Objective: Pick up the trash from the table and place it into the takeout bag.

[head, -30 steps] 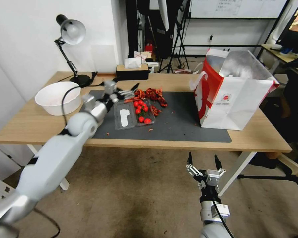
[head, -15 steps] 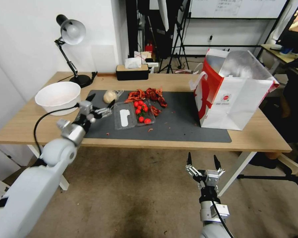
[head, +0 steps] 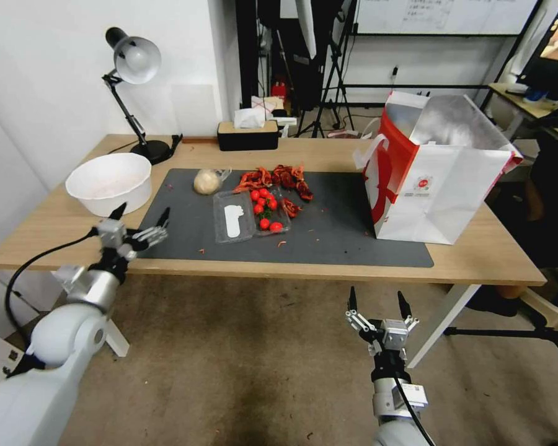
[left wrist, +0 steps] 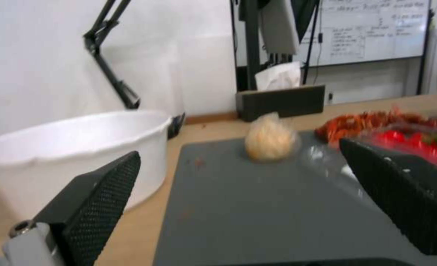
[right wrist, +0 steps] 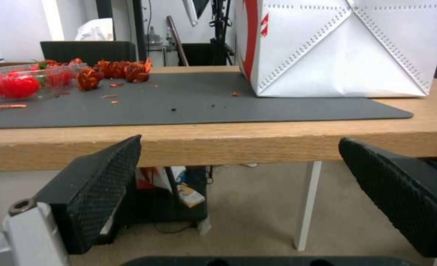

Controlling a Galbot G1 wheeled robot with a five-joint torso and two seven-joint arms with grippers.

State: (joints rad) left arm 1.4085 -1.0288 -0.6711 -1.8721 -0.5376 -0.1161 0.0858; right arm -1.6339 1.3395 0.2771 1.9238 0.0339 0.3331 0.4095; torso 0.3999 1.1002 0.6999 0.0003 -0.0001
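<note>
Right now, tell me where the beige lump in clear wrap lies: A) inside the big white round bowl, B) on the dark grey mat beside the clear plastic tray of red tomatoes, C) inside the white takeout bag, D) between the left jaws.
B: the beige lump in clear wrap rests on the dark grey mat, next to the clear plastic tray of red tomatoes.

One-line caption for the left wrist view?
Open left end effector at the mat's edge, facing the wrapped beige lump.

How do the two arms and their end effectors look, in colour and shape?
Both arms are smooth, rounded, light grey-white shells. A black cable loops beside the left arm, another runs along the right wrist. The left end effector and right end effector have silver metal bodies and two pointed black fingers with dotted, textured pads.
</note>
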